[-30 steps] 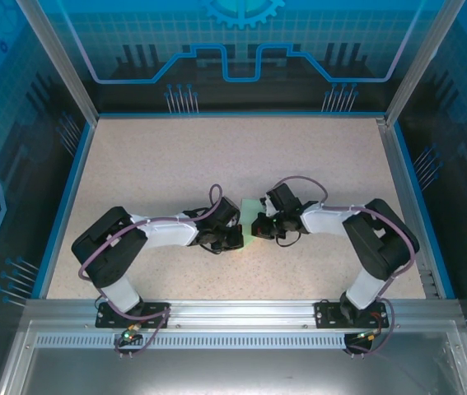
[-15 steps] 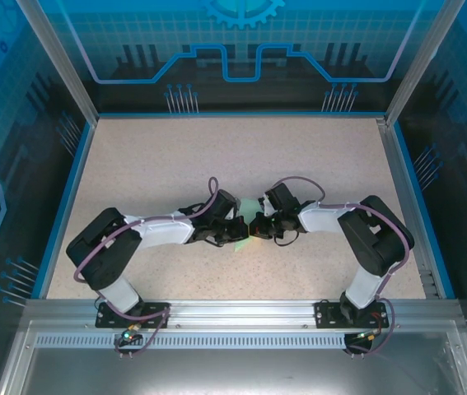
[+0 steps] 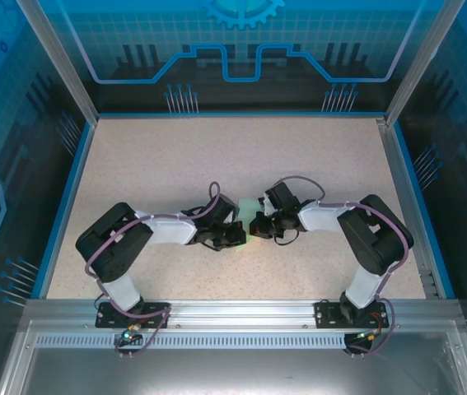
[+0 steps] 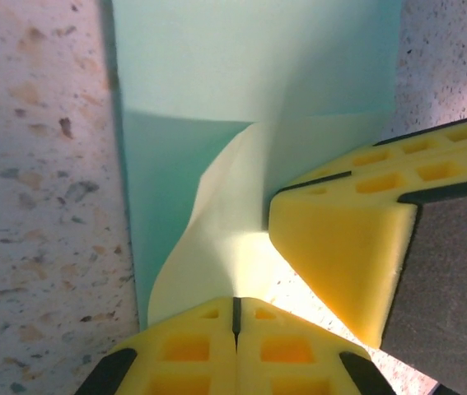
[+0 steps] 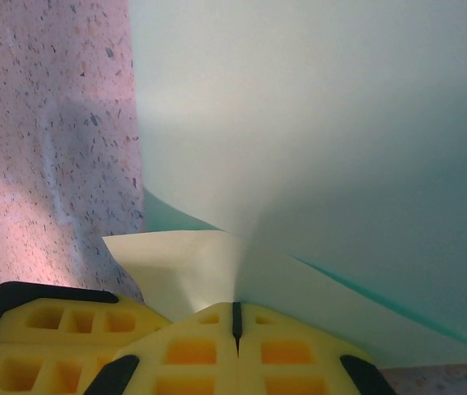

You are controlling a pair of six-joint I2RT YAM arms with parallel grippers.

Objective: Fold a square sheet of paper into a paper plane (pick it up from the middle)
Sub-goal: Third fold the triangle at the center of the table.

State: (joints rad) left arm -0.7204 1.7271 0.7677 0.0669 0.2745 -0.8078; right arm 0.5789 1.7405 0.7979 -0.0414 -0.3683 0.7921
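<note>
paper count: 1, the paper [image 3: 251, 212], pale mint green, square sheet partly folded
paper surface: plain
paper place: mid table [image 3: 175, 156], right between the two gripper tips, mostly flat on the speckled top
paper shape: left wrist view shows a straight crease across it and a loose flap curling up off the lower layer; right wrist view shows a small folded corner standing up at the near edge
arm count: 2, left arm [image 3: 163, 230] and right arm [image 3: 332, 216], both bent inward and meeting at centre
gripper count: 2
left gripper [image 3: 235, 234]: fingers [image 4: 184, 354] pressed together, thin seam only, the lifted flap of the paper runs into that seam, so pinching the paper
right gripper [image 3: 258, 225]: fingers [image 5: 299, 354] pressed together, the folded corner of the paper caught in the seam, pinching the paper
gripper spacing: tips just beside each other; a yellow finger of the right gripper sits on the paper in the left wrist view, the left gripper's yellow fingers sit at lower left in the right wrist view
finger colour: yellow pads, black backing
cable count: 2 purple cables, one per arm, e.g. [image 3: 93, 259]
walls [image 3: 241, 49]: blue panels with circuit-style line art and a gear shape at top centre
rail [image 3: 233, 309]: 1 metal rail at the near edge, both arm bases bolted on it
</note>
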